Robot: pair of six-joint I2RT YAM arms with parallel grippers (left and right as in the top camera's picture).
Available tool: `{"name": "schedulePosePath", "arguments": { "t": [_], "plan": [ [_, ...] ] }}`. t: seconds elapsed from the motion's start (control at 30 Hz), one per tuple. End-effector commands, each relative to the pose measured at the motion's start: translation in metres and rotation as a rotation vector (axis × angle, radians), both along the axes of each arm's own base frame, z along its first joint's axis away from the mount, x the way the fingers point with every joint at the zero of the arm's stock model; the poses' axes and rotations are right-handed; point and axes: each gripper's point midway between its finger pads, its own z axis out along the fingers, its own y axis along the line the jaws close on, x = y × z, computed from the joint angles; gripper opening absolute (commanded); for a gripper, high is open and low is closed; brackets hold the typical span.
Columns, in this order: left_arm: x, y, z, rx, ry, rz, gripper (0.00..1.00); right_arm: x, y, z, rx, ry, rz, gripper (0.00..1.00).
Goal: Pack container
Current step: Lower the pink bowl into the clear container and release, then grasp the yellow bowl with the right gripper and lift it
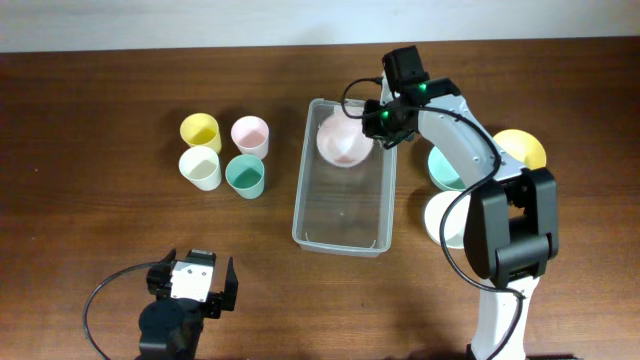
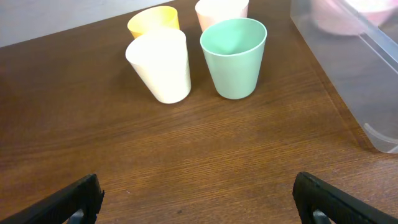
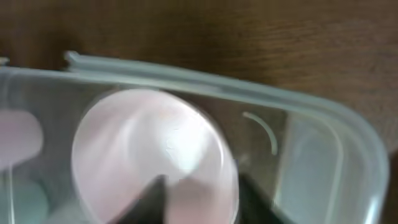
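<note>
Container (image 1: 345,205) judged light, stiff, slick; best gripped by rim at 6 o'clock. Right gripper (image 1: 378,120): grasp indeterminate; left gripper (image 1: 195,270): released.

Fig.: robotics lab bench. Wooden desk (image 1: 90,110) w/ left arm (image 1: 180,310) & right arm (image 1: 505,240); pastel test cups (image 1: 200,168).

Container (image 1: 343,218): clear
Bowl inside (image 1: 343,142): pink
Top-left cup (image 1: 200,131): yellow
Top-right cup (image 1: 250,135): pink
Bottom-left cup (image 1: 200,168): cream
Bottom-right cup (image 1: 245,176): mint green
</note>
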Motion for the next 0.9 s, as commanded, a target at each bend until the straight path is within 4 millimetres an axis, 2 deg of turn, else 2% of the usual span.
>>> {"name": "schedulePosePath", "arguments": {
  "t": [0.0,0.1,0.13,0.2,0.23,0.27,0.3,0.4,0.43,0.5,0.53,0.67,0.77,0.87],
  "plan": [
    [0.001,0.000,0.000,-0.010,-0.004,0.005,1.00,0.005,0.009,0.040,0.045,-0.068,0.070,0.47],
    [0.001,0.000,0.000,-0.010,-0.004,0.005,1.00,-0.001,0.004,0.087,0.045,-0.112,0.065,0.48],
    [0.001,0.000,0.000,-0.010,-0.004,0.005,1.00,-0.013,-0.009,0.127,0.029,-0.133,0.044,0.48],
    [0.001,0.000,0.000,-0.010,-0.004,0.005,1.00,-0.029,-0.033,0.164,-0.016,-0.148,-0.004,0.50],
    [0.001,0.000,0.000,-0.010,-0.004,0.005,1.00,-0.041,-0.056,0.186,-0.057,-0.154,-0.050,0.53],
    [0.001,0.000,0.000,-0.010,-0.004,0.004,1.00,-0.051,-0.074,0.198,-0.087,-0.154,-0.089,0.58],
    [0.001,0.000,0.000,-0.010,-0.004,0.005,1.00,-0.066,-0.100,0.211,-0.115,-0.146,-0.144,0.67],
    [0.001,0.000,0.000,-0.010,-0.004,0.004,1.00,-0.087,-0.152,0.222,-0.129,-0.113,-0.267,0.70],
    [0.001,0.000,0.000,-0.010,-0.004,0.005,1.00,-0.095,-0.180,0.219,-0.135,-0.079,-0.335,0.70],
    [0.001,0.000,0.000,-0.010,-0.004,0.004,1.00,-0.102,-0.210,0.211,-0.141,-0.034,-0.406,0.70],
    [0.001,0.000,0.000,-0.010,-0.004,0.005,1.00,-0.106,-0.232,0.200,-0.149,-0.001,-0.448,0.70],
    [0.001,0.000,0.000,-0.010,-0.004,0.005,1.00,-0.107,-0.279,0.159,-0.148,0.067,-0.556,0.70],
    [0.001,0.000,0.000,-0.010,-0.004,0.004,1.00,-0.101,-0.307,0.119,-0.145,0.098,-0.610,0.70],
    [0.001,0.000,0.000,-0.010,-0.004,0.004,1.00,-0.095,-0.334,0.060,-0.132,0.160,-0.660,0.71]
  ]
}}
